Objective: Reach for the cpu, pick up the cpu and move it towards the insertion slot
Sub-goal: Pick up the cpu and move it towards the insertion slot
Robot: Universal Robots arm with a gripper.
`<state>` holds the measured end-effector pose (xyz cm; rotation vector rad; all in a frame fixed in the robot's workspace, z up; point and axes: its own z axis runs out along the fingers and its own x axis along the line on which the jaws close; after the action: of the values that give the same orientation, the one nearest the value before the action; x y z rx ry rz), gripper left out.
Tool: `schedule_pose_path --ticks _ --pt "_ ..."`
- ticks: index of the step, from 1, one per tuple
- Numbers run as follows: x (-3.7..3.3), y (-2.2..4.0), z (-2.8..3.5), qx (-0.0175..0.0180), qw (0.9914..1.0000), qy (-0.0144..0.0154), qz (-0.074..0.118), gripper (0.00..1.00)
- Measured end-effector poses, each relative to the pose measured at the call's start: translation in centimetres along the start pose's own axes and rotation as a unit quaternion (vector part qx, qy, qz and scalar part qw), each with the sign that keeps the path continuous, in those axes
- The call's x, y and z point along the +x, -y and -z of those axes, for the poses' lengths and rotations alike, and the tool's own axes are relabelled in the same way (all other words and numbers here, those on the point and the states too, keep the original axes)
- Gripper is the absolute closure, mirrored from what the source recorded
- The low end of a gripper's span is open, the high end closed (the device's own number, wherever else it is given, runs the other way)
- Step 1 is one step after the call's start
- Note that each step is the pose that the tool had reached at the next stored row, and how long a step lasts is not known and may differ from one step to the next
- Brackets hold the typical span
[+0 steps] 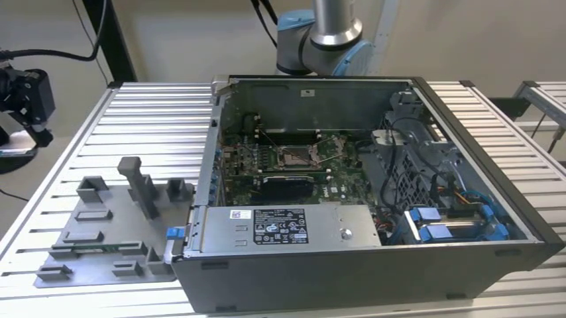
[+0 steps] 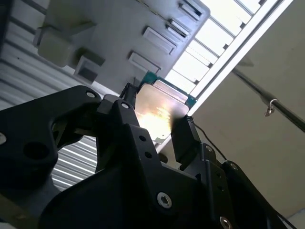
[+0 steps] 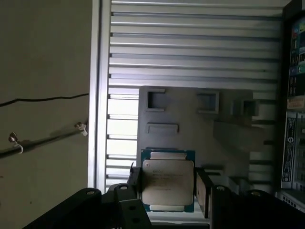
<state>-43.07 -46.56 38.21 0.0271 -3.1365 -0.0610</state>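
Observation:
In both wrist views my gripper (image 3: 168,190) (image 2: 153,128) is shut on the cpu (image 3: 167,177) (image 2: 159,110), a thin square chip with a silvery top and a green rim. One black finger presses each of two opposite edges. The chip hangs in the air above the grey plastic tray (image 3: 190,119) (image 2: 119,38), close to the table's outer edge. The insertion slot (image 1: 296,157), a small silver-framed socket with a dark centre, lies on the motherboard inside the open computer case (image 1: 354,265).
The tray (image 1: 97,245) with upright grey posts (image 1: 137,185) lies on the ribbed metal table (image 1: 150,112) at the exterior view's left of the case. Black hardware with a cable (image 1: 22,99) hangs at that view's left edge. The arm's base (image 1: 323,40) stands behind the case.

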Motion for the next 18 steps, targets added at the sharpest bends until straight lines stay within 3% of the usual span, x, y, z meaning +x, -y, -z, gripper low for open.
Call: schedule_pose_path --ticks 2,18 --pt "0.0 -0.01 0.28 0.0 1.0 0.0 0.0 1.0" --pt "0.0 -0.03 0.7 -0.0001 1.0 0.0 0.0 1.0"
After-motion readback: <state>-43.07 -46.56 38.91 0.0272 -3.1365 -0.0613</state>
